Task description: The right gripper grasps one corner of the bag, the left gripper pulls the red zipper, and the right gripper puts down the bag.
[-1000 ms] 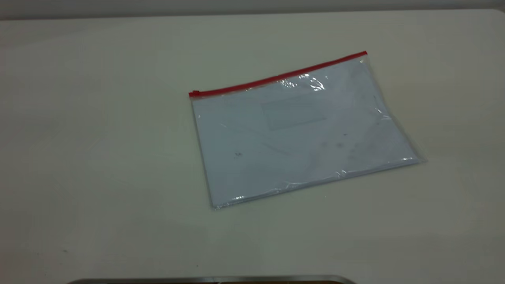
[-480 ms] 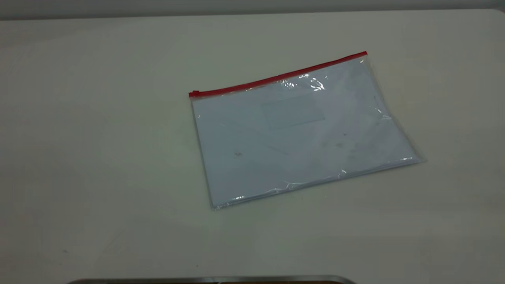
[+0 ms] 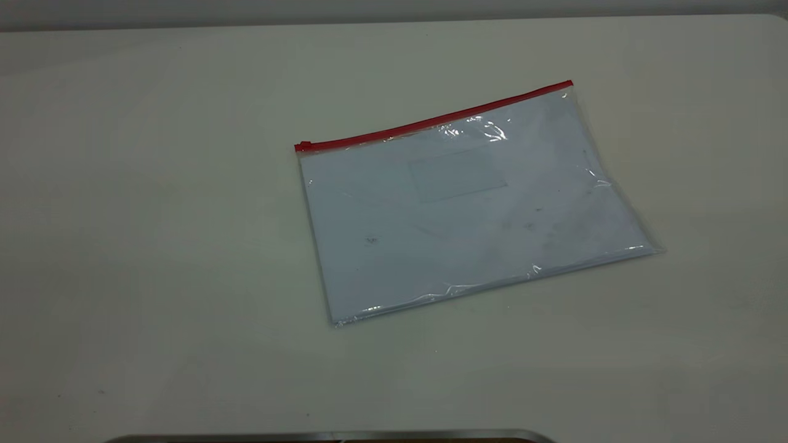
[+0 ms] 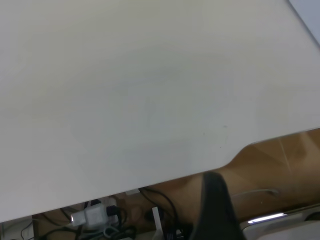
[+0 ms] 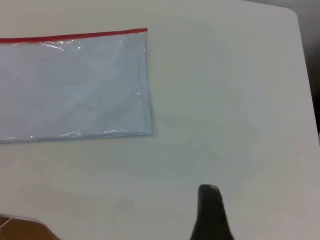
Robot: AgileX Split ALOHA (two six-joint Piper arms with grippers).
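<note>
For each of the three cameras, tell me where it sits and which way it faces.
Exterior view: high, angled down on the table with the bag and red zipper; no arm shows.
Left wrist view: on the left arm, facing the table's edge; one dark tip of the left gripper shows.
Right wrist view: on the right arm, facing the bag's corner; one tip of the right gripper shows.
Shared: exterior and right wrist views both show the bag and zipper.

The bag (image 3: 468, 203) lies flat on the tabletop (image 3: 154, 246), a little right of the middle in the exterior view and turned askew. The red zipper (image 3: 431, 120) runs along its far long edge, with the slider at that edge's left end. The right gripper (image 5: 210, 215) hangs over bare tabletop, apart from the bag's corner.
</note>
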